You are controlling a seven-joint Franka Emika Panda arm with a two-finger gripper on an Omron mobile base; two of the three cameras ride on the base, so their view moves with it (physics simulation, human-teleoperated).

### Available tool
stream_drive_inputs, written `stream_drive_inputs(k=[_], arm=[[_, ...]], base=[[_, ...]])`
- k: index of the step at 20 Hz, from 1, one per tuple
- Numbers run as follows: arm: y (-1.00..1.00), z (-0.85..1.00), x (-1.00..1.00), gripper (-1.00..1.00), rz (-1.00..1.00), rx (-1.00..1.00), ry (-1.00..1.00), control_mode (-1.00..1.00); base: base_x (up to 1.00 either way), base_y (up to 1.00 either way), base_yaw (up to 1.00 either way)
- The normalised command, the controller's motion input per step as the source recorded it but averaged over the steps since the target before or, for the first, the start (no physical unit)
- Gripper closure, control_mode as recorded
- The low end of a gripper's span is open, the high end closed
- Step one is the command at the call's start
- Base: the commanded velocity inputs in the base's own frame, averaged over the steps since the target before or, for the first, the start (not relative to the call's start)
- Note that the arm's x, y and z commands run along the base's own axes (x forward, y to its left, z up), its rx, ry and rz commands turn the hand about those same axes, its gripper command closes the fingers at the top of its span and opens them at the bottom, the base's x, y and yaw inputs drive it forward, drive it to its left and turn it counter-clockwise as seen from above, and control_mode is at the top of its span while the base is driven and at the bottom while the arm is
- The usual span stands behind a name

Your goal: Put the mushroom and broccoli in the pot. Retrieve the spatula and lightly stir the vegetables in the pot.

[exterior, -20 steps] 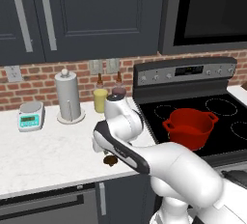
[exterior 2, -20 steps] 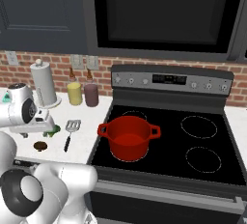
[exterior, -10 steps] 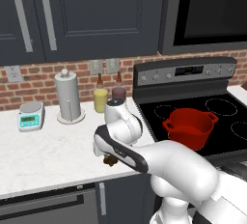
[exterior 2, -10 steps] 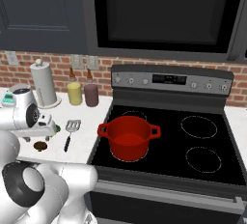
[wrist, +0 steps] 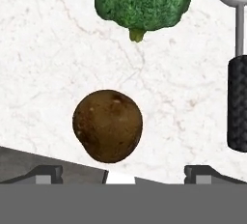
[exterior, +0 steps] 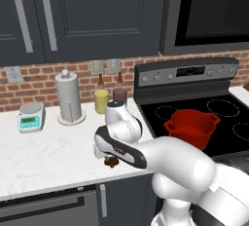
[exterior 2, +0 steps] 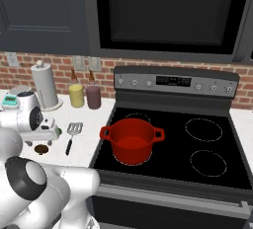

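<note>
While the mushroom (wrist: 107,125) lies below the spread gripper (wrist: 123,172), nothing is yet placed in the pot (exterior 2: 131,141).

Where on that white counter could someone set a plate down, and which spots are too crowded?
The widest bare stretch of counter runs in front of the scale and paper towel roll. It's crowded near the stove: the mushroom, broccoli and spatula lie close together there, with the claw hovering over them.

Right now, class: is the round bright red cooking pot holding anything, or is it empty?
Empty, as far as shows: the red pot shows only bare red inside, and the brown mushroom and green broccoli lie on the counter.
</note>
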Motion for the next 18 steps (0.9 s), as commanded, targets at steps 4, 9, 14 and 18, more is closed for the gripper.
stream_drive_inputs(k=[4, 9, 14, 18], arm=[[0.05, -0.22, 0.04, -1.0, 0.0, 0.0, 0.0, -1.0], [0.07, -0.24, 0.05, -1.0, 0.0, 0.0, 0.0, -1.0], [0.07, -0.2, 0.06, -1.0, 0.0, 0.0, 0.0, -1.0], [0.06, -0.19, 0.04, -1.0, 0.0, 0.0, 0.0, -1.0]], base=[[0.0, 0.0, 0.0], [0.0, 0.0, 0.0], [0.0, 0.0, 0.0], [0.0, 0.0, 0.0]])
